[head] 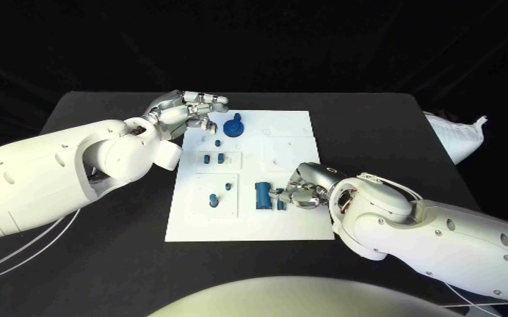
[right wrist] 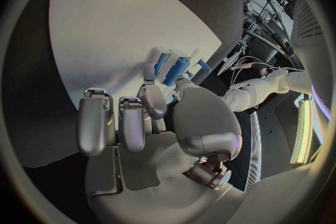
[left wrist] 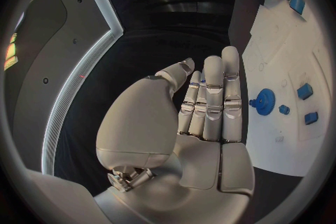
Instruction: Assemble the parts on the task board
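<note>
The blue cylinder (head: 263,194) lies lengthwise up-down in frame; right hand (head: 297,189) fingers touch it, grasp unclear; left hand (head: 189,111) released.

Lit brightly from above on the task board (head: 277,177), with black surroundings swallowing detail. Strong fisheye bending toward wrist rims; bright light strips glaring at nine o'clock and three o'clock.
</note>
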`<action>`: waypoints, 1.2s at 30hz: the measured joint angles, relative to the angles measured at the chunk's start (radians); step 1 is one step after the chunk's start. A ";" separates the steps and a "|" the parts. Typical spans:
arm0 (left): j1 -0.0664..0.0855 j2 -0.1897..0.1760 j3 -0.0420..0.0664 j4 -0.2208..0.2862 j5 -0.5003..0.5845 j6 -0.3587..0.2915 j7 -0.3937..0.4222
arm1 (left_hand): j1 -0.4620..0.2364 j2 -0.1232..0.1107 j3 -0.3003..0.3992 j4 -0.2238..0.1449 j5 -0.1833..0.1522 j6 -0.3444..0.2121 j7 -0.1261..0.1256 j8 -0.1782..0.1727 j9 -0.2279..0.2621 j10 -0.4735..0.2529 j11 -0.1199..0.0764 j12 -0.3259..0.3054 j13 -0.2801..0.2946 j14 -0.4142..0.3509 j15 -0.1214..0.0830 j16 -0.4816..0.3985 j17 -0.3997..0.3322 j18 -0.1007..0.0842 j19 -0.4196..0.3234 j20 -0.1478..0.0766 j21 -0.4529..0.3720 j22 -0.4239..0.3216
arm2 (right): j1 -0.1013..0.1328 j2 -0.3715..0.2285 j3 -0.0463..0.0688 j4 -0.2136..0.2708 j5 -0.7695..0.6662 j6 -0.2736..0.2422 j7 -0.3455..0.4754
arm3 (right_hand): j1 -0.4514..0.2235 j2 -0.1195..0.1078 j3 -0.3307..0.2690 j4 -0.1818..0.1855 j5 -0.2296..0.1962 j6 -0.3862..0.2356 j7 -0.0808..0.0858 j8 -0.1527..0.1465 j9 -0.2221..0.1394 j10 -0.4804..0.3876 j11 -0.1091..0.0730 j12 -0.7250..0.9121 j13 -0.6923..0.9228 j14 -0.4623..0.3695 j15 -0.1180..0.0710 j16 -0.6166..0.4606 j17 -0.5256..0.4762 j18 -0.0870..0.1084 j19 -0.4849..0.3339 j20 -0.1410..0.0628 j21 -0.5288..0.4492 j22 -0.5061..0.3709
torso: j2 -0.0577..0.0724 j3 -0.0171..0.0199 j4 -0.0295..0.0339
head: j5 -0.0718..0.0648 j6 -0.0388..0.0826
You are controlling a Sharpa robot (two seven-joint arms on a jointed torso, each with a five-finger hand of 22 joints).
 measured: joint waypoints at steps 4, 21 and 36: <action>0.000 0.000 0.000 0.000 0.000 0.000 0.000 | 0.000 0.000 0.000 0.000 0.000 0.000 0.000 0.000 0.000 0.000 0.000 0.000 0.000 0.000 0.000 0.000 0.000 0.000 0.000 0.000 0.000 0.000 | 0.000 -0.008 0.000 0.008 -0.005 -0.001 0.001 | 0.000 0.000 -0.002 -0.002 0.000 0.003 -0.003 0.000 0.001 0.000 0.000 0.000 0.000 0.000 0.000 0.000 0.000 0.000 0.000 0.000 0.000 0.000 | 0.000 0.0001 -0.0002 | 0.001 0.000; 0.000 0.001 -0.001 -0.007 -0.001 0.001 -0.001 | 0.000 0.000 -0.003 0.003 0.000 -0.004 -0.004 0.000 0.000 0.000 0.000 0.000 0.000 -0.004 0.004 0.000 -0.001 0.000 0.000 0.000 0.000 0.000 | 0.008 -0.062 -0.001 -0.016 0.116 -0.105 0.103 | 0.263 -0.012 -0.052 -0.066 0.046 -0.122 0.050 -0.076 -0.029 -0.139 0.043 -0.324 -0.180 0.004 0.025 -0.114 0.000 0.001 -0.068 0.023 -0.129 -0.181 | -0.003 0.0006 -0.0025 | -0.002 0.009; -0.037 0.036 -0.003 -0.104 0.056 -0.033 0.032 | 0.004 0.020 -0.012 0.005 0.000 0.040 -0.021 0.039 0.005 0.000 0.000 0.031 -0.007 -0.232 0.028 -0.232 -0.126 0.000 -0.208 0.031 -0.160 -0.090 | 0.128 -0.057 0.000 -0.255 0.970 -0.223 0.681 | 0.480 0.028 0.011 -0.134 -0.045 -0.186 0.129 -0.134 -0.105 -0.324 0.127 -0.948 -0.777 -0.196 0.101 -1.060 -0.690 0.088 -0.325 0.094 -0.828 -0.866 | -0.058 -0.0055 -0.0144 | 0.006 0.034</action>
